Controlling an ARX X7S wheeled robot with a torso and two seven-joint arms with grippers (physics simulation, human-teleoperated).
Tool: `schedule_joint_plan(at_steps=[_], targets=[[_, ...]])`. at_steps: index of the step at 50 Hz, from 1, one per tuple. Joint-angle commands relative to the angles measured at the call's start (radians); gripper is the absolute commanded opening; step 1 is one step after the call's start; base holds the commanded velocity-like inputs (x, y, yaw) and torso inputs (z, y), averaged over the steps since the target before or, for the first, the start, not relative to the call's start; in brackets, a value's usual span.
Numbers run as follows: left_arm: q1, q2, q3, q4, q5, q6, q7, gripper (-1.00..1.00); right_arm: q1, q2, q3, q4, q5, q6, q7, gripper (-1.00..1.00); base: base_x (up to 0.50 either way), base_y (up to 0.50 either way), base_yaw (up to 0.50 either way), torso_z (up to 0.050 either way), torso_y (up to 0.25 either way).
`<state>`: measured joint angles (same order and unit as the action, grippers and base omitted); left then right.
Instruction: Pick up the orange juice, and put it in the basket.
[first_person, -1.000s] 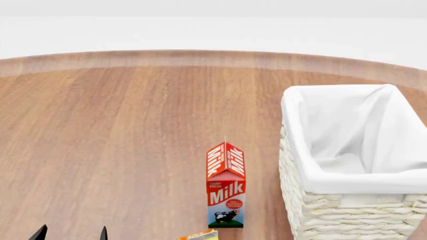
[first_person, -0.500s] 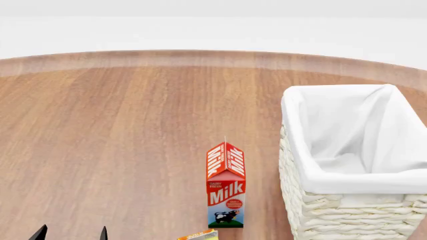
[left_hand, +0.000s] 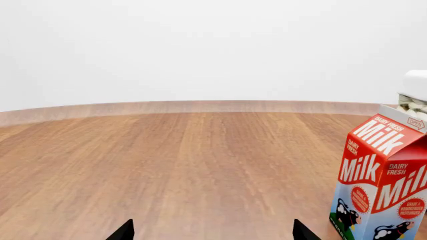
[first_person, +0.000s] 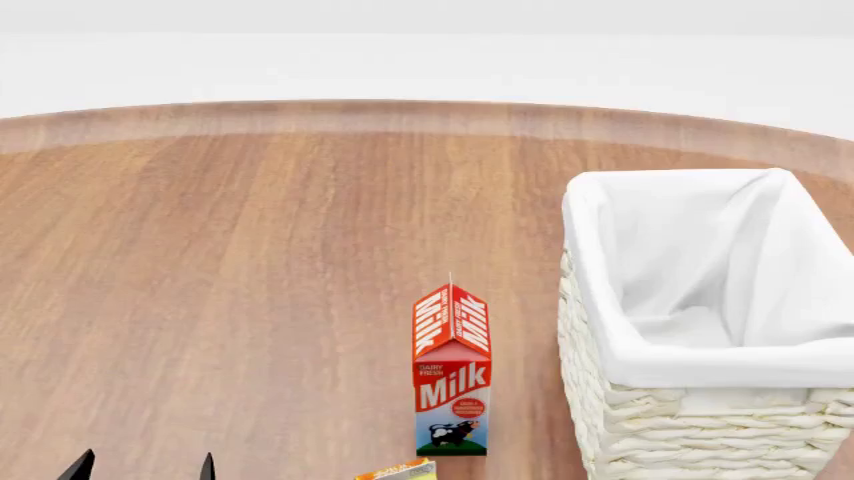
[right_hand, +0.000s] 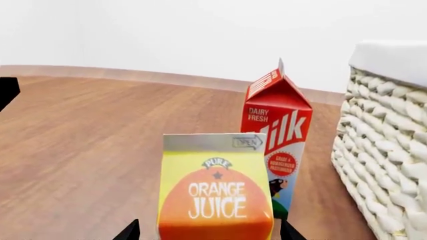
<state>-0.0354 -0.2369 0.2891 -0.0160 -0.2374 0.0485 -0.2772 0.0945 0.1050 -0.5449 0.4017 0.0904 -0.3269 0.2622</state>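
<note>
Two cartons and one basket (first_person: 707, 370) are counted on the wooden table (first_person: 240, 280). The orange juice (right_hand: 215, 192), yellow with an orange circle and white lettering, is seen upright just in front of the milk carton (right_hand: 277, 150), between the spread fingertips of the right gripper (right_hand: 210, 231). The left gripper (left_hand: 210, 231) is likewise held apart, empty.
</note>
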Motion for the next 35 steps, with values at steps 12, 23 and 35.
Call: schedule_joint_plan(at_steps=[12, 23, 35], targets=[[-0.002, -0.007, 0.009, -0.001, -0.007, 0.003, -0.008, 1.00, 0.039, -0.008, -0.014, 0.084, 0.016, -0.032, 0.008, 1.00, 0.00, 0.00, 0.00, 0.000, 0.000], [-0.003, -0.010, 0.014, -0.001, -0.010, 0.004, -0.012, 1.00, 0.053, -0.013, -0.026, 0.109, 0.024, -0.041, 0.010, 1.00, 0.00, 0.00, 0.00, 0.000, 0.000], [-0.004, -0.013, 0.018, -0.002, -0.014, 0.006, -0.016, 1.00, 0.072, -0.018, -0.034, 0.146, 0.036, -0.060, 0.014, 1.00, 0.00, 0.00, 0.00, 0.000, 0.000]])
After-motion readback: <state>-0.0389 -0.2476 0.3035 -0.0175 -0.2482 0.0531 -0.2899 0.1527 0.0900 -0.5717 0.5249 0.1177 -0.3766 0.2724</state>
